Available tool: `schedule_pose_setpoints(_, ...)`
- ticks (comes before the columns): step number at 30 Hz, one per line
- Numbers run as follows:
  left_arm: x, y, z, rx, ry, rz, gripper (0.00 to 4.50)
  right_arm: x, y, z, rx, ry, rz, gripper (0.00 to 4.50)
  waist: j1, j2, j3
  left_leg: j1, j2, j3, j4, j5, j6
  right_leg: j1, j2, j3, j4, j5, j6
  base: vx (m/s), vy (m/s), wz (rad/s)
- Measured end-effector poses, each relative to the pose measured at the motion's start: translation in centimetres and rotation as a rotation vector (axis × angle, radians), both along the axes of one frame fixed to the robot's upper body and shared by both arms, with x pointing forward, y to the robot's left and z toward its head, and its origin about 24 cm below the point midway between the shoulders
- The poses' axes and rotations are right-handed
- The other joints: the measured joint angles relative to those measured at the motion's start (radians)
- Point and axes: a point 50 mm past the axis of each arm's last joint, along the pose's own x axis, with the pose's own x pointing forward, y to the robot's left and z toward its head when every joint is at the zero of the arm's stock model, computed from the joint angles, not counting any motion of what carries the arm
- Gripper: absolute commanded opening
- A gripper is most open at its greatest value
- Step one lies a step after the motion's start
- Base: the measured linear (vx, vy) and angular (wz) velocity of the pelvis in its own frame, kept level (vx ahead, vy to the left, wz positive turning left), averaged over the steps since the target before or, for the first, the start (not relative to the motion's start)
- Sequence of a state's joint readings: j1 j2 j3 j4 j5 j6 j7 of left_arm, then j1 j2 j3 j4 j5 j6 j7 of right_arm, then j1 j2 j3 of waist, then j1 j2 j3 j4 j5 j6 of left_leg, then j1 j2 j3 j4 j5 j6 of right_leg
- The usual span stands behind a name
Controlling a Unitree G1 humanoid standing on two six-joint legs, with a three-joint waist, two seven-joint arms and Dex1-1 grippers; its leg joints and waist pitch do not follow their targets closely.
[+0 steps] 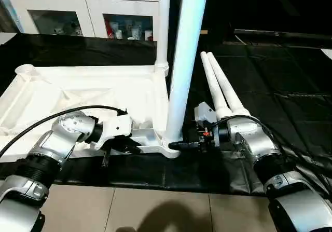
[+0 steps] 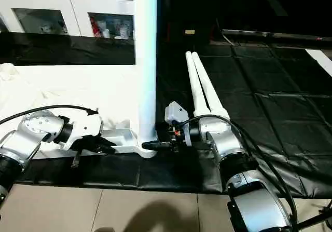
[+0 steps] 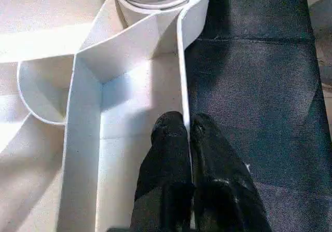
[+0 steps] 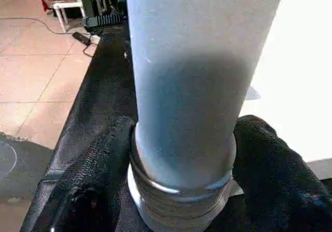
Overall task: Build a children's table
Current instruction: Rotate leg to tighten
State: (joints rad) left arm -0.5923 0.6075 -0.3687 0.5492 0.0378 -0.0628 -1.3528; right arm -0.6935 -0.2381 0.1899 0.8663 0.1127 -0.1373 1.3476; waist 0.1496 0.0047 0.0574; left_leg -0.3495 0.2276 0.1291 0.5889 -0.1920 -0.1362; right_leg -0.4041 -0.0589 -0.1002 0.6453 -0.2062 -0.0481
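Observation:
The white table top (image 1: 78,94) lies upside down on a black mat, ribbed side up. One leg (image 1: 184,60) stands upright in its near right corner socket. A second leg (image 1: 163,24) stands in the far right socket. My right gripper (image 1: 174,145) reaches in from the right at the base of the near leg (image 4: 181,86), one black finger (image 4: 98,190) lying against each side of it. My left gripper (image 3: 185,125) is shut on the thin wall of the top's near rim (image 3: 181,60), just left of that corner. Two loose legs (image 1: 223,86) lie side by side on the mat.
A white glass-door cabinet (image 1: 83,9) stands behind the table top. The black mat (image 1: 280,76) stretches away to the right of the loose legs. Beige floor tiles (image 1: 155,211) run along the near edge. A black cable (image 1: 78,110) loops over my left forearm.

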Motion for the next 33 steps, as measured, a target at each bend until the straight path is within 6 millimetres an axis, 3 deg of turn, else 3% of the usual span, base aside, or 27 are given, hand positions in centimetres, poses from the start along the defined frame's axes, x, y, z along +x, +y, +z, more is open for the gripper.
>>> schedule_pose_setpoints(12,0.07,0.09,-0.06,0.0,0.006,-0.004,0.0,0.06,0.06,-0.08,0.0,0.009,0.003,2.64,-0.001,0.001,-0.001,0.001,0.0,0.0,0.0,0.0,0.0,0.0,0.0,0.0,0.0,0.0,0.0,0.0,0.0,0.0)
schedule_pose_setpoints(13,0.08,0.11,-0.08,0.0,0.006,-0.003,0.0,0.11,0.09,-0.06,-0.003,0.02,0.003,3.2,-0.001,0.001,-0.001,0.001,0.0,0.0,0.0,0.0,0.0,0.0,0.0,0.0,0.0,0.0,0.0,0.0,0.0,0.0)
schedule_pose_setpoints(19,0.07,0.13,-0.1,0.0,0.004,-0.006,0.0,0.0,0.39,-0.61,0.005,0.058,-0.008,3.77,-0.002,0.001,-0.002,0.001,0.0,0.0,0.0,0.0,0.0,0.0,0.0,0.0,0.0,0.0,0.0,0.0,0.0,0.0)
schedule_pose_setpoints(28,0.06,0.12,-0.1,0.001,0.001,-0.009,0.0,-0.01,0.73,-0.74,0.018,0.081,-0.019,3.77,-0.002,0.002,-0.002,0.001,0.0,0.0,0.0,0.0,0.0,0.0,0.0,0.0,0.0,0.0,0.0,0.0,0.0,0.0)
schedule_pose_setpoints(33,0.06,0.13,-0.12,0.001,0.0,-0.011,0.0,0.01,0.74,-0.74,0.037,0.09,-0.027,3.39,-0.002,0.002,-0.002,0.001,0.0,0.0,0.0,0.0,0.0,0.0,0.0,0.0,0.0,0.0,0.0,0.0,0.0,0.0)
